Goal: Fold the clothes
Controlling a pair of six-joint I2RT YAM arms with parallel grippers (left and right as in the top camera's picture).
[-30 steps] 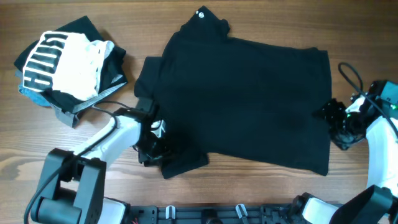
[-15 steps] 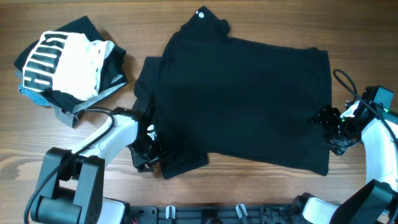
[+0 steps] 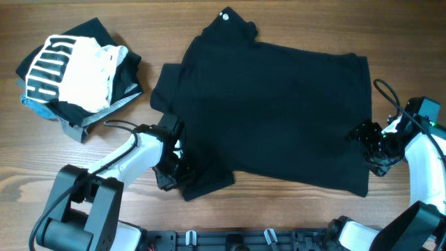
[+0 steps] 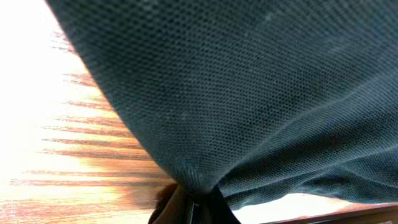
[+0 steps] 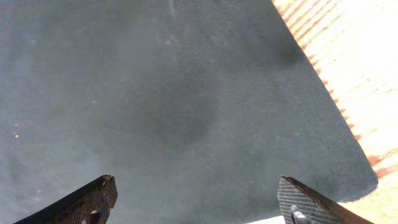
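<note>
The black T-shirt (image 3: 272, 111) lies spread flat on the wooden table, its small white round logo (image 3: 224, 17) at the far edge. My left gripper (image 3: 174, 173) is at the shirt's near left corner, by the sleeve. In the left wrist view it (image 4: 198, 200) is shut on a pinched fold of the dark knit fabric (image 4: 249, 93), which bunches into the jaws. My right gripper (image 3: 367, 144) hovers at the shirt's right edge. It (image 5: 196, 200) stands open, fingertips (image 5: 93, 198) wide apart over flat black cloth (image 5: 174, 93), holding nothing.
A pile of folded garments (image 3: 77, 70), topped by a white one with bold black print, sits at the far left of the table. Bare wood (image 3: 293, 209) shows along the near edge and to the right of the shirt (image 5: 367, 74).
My left gripper has stayed in place and closed on the shirt's near left edge. The right gripper has crept a little left onto the shirt's right edge and stays open.
</note>
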